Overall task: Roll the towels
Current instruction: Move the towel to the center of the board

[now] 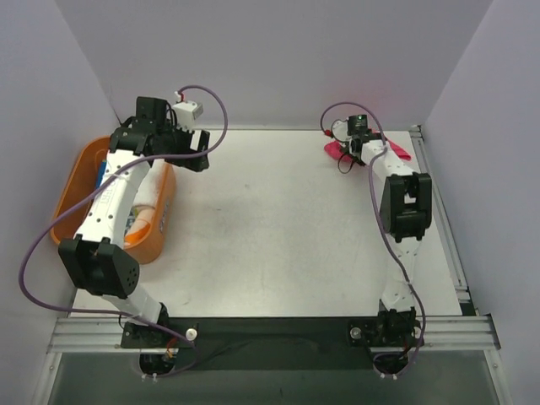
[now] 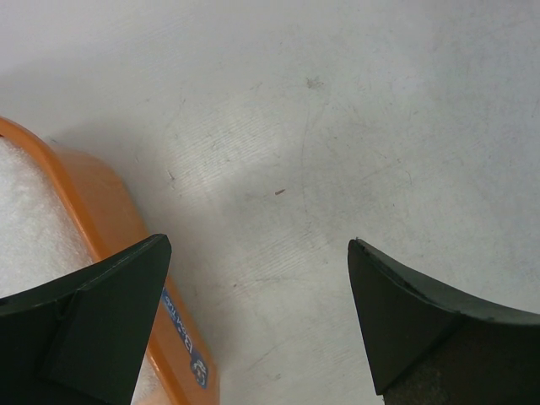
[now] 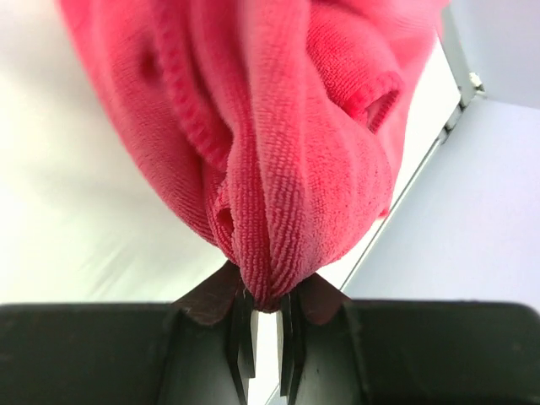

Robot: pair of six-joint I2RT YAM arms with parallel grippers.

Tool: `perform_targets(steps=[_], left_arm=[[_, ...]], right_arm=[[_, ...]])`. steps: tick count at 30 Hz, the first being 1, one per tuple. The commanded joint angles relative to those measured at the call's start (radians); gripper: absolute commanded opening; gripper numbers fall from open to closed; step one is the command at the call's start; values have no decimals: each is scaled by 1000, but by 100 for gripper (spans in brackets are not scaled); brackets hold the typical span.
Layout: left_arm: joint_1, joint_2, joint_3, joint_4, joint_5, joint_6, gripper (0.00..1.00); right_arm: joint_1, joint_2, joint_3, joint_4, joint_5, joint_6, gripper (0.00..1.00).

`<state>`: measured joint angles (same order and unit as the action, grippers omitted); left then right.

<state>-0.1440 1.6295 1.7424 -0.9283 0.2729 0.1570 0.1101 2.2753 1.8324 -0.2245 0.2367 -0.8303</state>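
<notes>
A hot pink towel [image 1: 337, 151] lies bunched at the table's far right corner. My right gripper [image 1: 358, 143] is over it and shut on a fold of the hot pink towel [image 3: 287, 169], which fills the right wrist view and hangs crumpled from the jaws. My left gripper [image 1: 199, 150] is open and empty above bare table, just right of the orange basket [image 1: 160, 226]. In the left wrist view its fingers [image 2: 93, 321] stand wide apart, the left one over the basket rim [image 2: 101, 202]. White and blue towels [image 1: 142, 207] lie in the basket, partly hidden by the left arm.
The orange basket stands at the table's left edge under the left arm. Grey walls close the back and both sides. A metal rail [image 1: 443, 211] runs along the right edge of the table [image 1: 278, 228].
</notes>
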Motion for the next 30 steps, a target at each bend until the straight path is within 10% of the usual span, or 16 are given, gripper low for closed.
perform_targets(steps=[1,9,11,14,20,30], left_arm=[[-52,-68,-33,69,-75,-20,97],[-66,-172,-179,187,-6,-50,97],[-63,-212,-236,207,78,-10,97],[-75,-247,-314,229,233,36,97],[-146,-250,-473,239,299,131,92],[-393,-16,-512,385,154,67,76]], right_arm=[[74,-233,-100,-220,-98,134,0],[274,-479,-421,-476,-422,552,0],[324,-500,-467,-512,-572,598,32],[353,-577,-531,-515,-712,669,52],[148,-659,-507,-501,-673,606,52],[2,-301,-95,-477,-516,615,49]])
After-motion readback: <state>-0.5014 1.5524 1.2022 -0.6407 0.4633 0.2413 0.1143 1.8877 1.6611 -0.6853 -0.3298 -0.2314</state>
